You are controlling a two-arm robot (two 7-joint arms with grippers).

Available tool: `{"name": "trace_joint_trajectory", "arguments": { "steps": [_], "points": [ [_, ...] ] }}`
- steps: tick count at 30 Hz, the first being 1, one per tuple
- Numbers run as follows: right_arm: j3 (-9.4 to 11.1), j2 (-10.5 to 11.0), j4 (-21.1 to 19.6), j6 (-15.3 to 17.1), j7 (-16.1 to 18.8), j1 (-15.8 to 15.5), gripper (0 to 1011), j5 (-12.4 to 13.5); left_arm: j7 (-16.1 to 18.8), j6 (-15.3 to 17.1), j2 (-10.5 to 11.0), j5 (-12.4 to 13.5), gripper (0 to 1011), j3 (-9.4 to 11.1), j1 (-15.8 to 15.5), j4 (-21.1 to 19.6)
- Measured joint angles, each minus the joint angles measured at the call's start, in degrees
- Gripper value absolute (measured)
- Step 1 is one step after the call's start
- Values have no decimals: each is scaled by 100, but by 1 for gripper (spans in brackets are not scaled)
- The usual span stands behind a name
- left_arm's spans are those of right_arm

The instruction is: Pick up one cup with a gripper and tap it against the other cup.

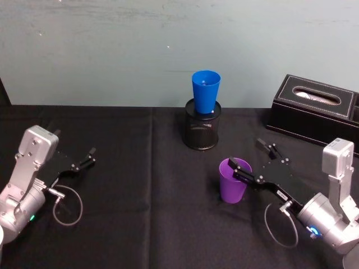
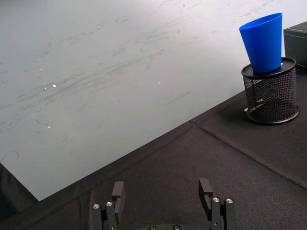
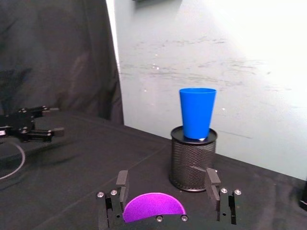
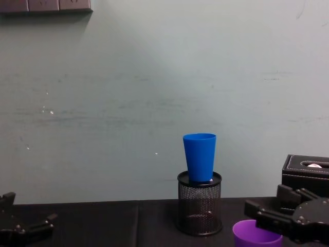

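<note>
The purple cup point(image 1: 232, 183) stands upright on the black cloth, right of centre. My right gripper point(image 1: 245, 152) is open at the cup's rim, with one finger lying across the mouth. In the right wrist view the purple cup point(image 3: 153, 207) shows low between the open fingers point(image 3: 121, 184), close to the palm. The blue cup point(image 1: 205, 89) stands upright on top of a black mesh pen holder point(image 1: 201, 128) at the back centre, apart from the purple cup. My left gripper point(image 1: 88, 157) rests open on the left of the table, holding nothing.
A black tissue box point(image 1: 314, 109) sits at the back right, behind my right arm. A pale wall rises behind the table. Bare black cloth point(image 1: 140, 190) lies between the two arms.
</note>
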Motion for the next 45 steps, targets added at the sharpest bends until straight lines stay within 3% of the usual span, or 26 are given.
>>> {"name": "trace_joint_trajectory", "arguments": {
  "steps": [9, 27, 45],
  "points": [
    [187, -83, 113, -81, -239, 10, 1003, -47, 0, 0, 0, 0, 1012, 0, 0, 0],
    [640, -391, 511, -157, -940, 16, 1003, -486, 0, 0, 0, 0, 1011, 0, 0, 0],
    [767, -592, 1012, -189, -978, 140, 1003, -789, 0, 0, 0, 0, 1011, 0, 0, 0]
  ]
}}
